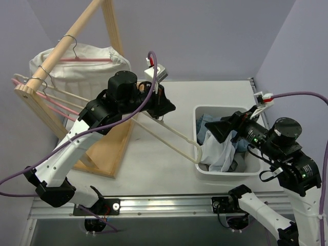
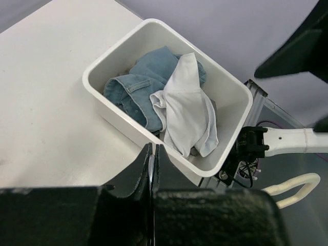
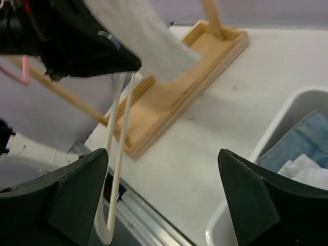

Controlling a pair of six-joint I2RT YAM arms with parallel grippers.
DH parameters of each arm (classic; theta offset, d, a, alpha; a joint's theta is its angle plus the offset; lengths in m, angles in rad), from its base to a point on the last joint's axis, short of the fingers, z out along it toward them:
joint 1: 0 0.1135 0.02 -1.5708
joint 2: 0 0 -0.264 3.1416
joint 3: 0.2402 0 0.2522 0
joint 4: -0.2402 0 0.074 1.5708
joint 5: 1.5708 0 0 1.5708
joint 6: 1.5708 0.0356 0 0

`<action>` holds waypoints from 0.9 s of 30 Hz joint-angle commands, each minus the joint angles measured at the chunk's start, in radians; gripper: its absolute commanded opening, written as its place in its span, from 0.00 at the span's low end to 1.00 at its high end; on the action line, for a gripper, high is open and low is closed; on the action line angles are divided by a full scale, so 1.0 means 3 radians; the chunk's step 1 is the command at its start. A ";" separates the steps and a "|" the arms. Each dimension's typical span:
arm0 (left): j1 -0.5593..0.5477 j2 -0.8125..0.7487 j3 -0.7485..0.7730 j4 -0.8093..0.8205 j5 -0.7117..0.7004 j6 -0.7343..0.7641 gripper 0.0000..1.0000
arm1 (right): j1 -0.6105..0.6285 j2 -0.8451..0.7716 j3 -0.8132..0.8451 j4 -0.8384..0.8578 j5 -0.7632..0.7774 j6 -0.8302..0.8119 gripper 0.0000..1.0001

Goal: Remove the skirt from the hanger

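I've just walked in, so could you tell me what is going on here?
The left gripper is shut on a cream hanger whose far end reaches the white bin. The right gripper stands open over that bin, which holds a denim garment and a white shirt. I cannot make out a dark skirt clearly.

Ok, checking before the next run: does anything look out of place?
The left claw is shut on a bare cream hanger, off the rack, slanting over the table with its far end at the bin. Nothing looks spilled or broken.
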 commanded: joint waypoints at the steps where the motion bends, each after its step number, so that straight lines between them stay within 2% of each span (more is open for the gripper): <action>1: -0.0008 0.0065 0.0270 -0.0062 -0.0160 0.0119 0.02 | -0.0001 0.0107 -0.0091 -0.0169 -0.1157 -0.0187 0.83; 3: -0.0008 0.0111 0.0331 -0.0082 -0.0196 0.0124 0.02 | -0.0006 0.0087 -0.0070 -0.0409 -0.1203 -0.0340 0.83; 8: -0.0008 0.0183 0.0408 -0.0083 -0.0242 0.0124 0.02 | -0.0006 0.0056 -0.0075 -0.0610 -0.1315 -0.0448 0.78; 13: -0.0019 0.0280 0.0520 -0.0123 -0.0252 0.0114 0.02 | -0.0006 0.0071 -0.0126 -0.0590 -0.1428 -0.0453 0.70; 19: -0.0014 0.0341 0.0603 -0.0134 -0.0237 0.0098 0.02 | -0.0006 0.0077 -0.0193 -0.0503 -0.1443 -0.0418 0.67; 22: -0.0019 0.0377 0.0638 -0.0129 -0.0165 0.0063 0.02 | -0.0001 0.0112 -0.0269 -0.0365 -0.1464 -0.0372 0.57; 23: -0.0034 0.0377 0.0654 -0.0124 -0.0160 0.0057 0.02 | -0.0001 0.0138 -0.0285 -0.0299 -0.1484 -0.0366 0.43; 26: -0.0054 0.0393 0.0700 -0.0129 -0.0175 0.0057 0.02 | 0.0004 0.0179 -0.0367 -0.0100 -0.1530 -0.0275 0.18; 27: -0.0059 0.0393 0.0715 -0.0134 -0.0170 0.0052 0.02 | 0.0019 0.0189 -0.0392 -0.0058 -0.1520 -0.0264 0.13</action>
